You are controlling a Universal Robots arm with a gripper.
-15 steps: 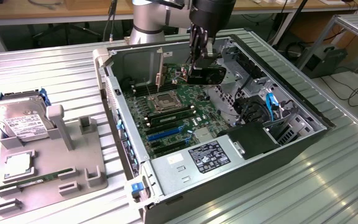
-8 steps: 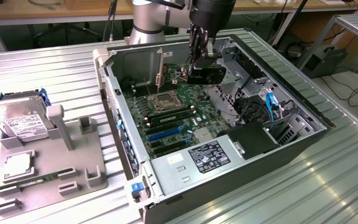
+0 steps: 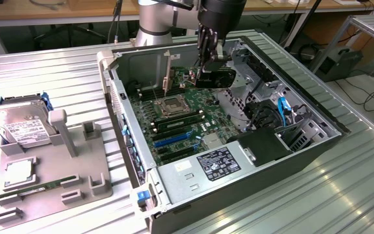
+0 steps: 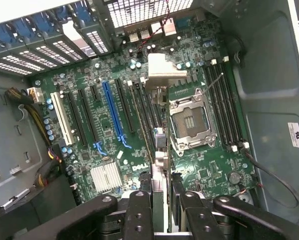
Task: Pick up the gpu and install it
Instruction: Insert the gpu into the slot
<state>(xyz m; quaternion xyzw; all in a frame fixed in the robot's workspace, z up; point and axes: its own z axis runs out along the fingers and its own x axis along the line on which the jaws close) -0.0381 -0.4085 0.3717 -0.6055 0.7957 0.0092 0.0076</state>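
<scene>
Gripper (image 4: 159,200), clamped on gpu (image 4: 158,150); card is held edge-on, upright, above motherboard (image 4: 109,130) inside open computer case (image 3: 317,141), just beside CPU socket (image 4: 188,122). Hard drive (image 3: 19,126) is kept outside case, on bench (image 3: 50,73).

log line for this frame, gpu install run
stage: gpu carried | gripper: shut on gpu, card held edge-on | position: above motherboard inside open PC case | seated: not yet

Green motherboard (image 4: 199,165) with one blue slot (image 4: 113,112) among black slots. Black gripper (image 4: 162,210). Grey tray (image 3: 50,170); silver hard drive (image 3: 15,122), white label. Ribbed silver table (image 3: 343,195).
</scene>
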